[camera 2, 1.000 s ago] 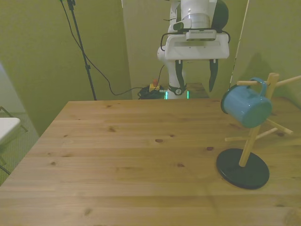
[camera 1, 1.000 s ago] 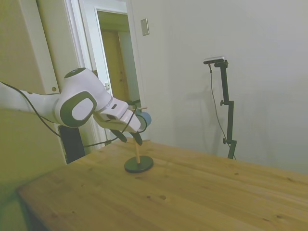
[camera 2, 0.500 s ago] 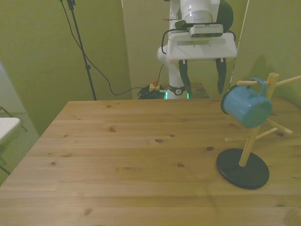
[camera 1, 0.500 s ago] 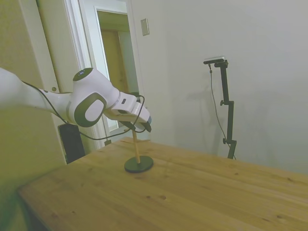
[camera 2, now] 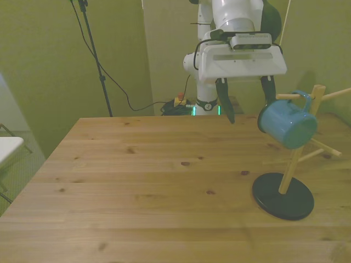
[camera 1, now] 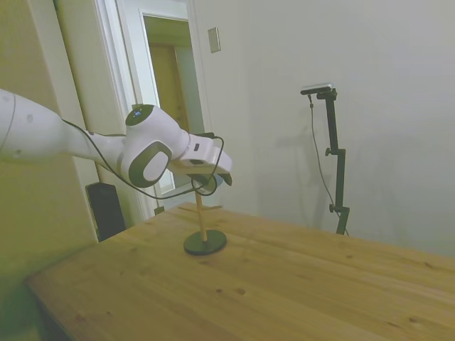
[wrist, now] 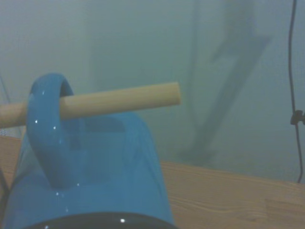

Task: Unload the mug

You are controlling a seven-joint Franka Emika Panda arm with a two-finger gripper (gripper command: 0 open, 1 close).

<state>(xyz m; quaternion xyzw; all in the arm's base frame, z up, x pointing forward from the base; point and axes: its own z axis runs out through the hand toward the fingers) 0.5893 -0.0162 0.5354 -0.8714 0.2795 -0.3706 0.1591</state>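
Note:
The mug (camera 2: 288, 125) is blue with a dark rim. It hangs tilted by its handle on an upper peg of a wooden mug tree (camera 2: 296, 149) at the front view's right. My gripper (camera 2: 248, 106) is open, just to the left of the mug at its height, and one finger (camera 2: 269, 94) is close to the mug's side. In the side view the gripper (camera 1: 215, 181) covers the top of the tree and partly hides the mug. The wrist view shows the mug (wrist: 95, 181) from close by, with its handle (wrist: 45, 131) looped over the peg (wrist: 119, 100).
The mug tree stands on a round black base (camera 2: 283, 197) on the wooden table (camera 2: 153, 186). More bare pegs stick out of its post toward the front view's right. A black cable trails on the floor behind the table.
The gripper has moved toward the front view's right and closer to the mug, staying open. The mug still hangs on its peg.

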